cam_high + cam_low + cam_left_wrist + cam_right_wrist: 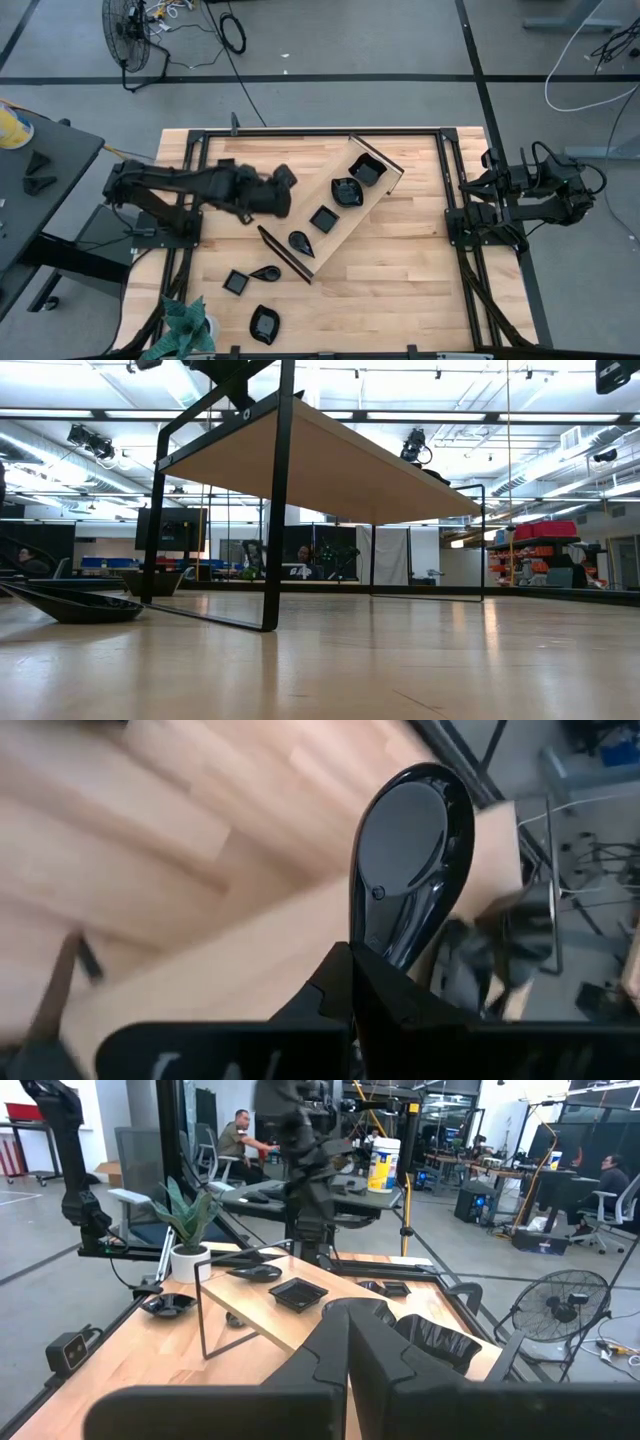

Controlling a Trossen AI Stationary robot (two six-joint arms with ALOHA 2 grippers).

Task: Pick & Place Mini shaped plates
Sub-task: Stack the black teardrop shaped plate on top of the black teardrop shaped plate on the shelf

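Observation:
My left gripper point(281, 188) hangs over the table's left half, just left of the long light-wood tray point(385, 185), shut on a glossy black teardrop plate point(405, 840). The tray lies slantwise and carries several black plates, among them a square one point(367, 172), a wavy one point(346, 191) and a teardrop one point(300, 242). On the table near the front left lie a square plate point(235, 282), a teardrop plate point(266, 272) and a wavy plate point(264, 323). My right gripper point(348, 1330) waits shut at the table's right edge. My left gripper pinches the teardrop plate's narrow end point(388, 942) between its two fingers. The fingers come from the table's left, slanting downward. The plate juts out beyond the fingertips with its wide end farthest from them, lifted clear of the table.
The tray stands raised on a black frame leg point(277, 510). A potted plant point(186, 325) sits at the near left corner. A dark side table point(40, 190) stands left of the table, and a fan point(128, 30) is on the floor behind.

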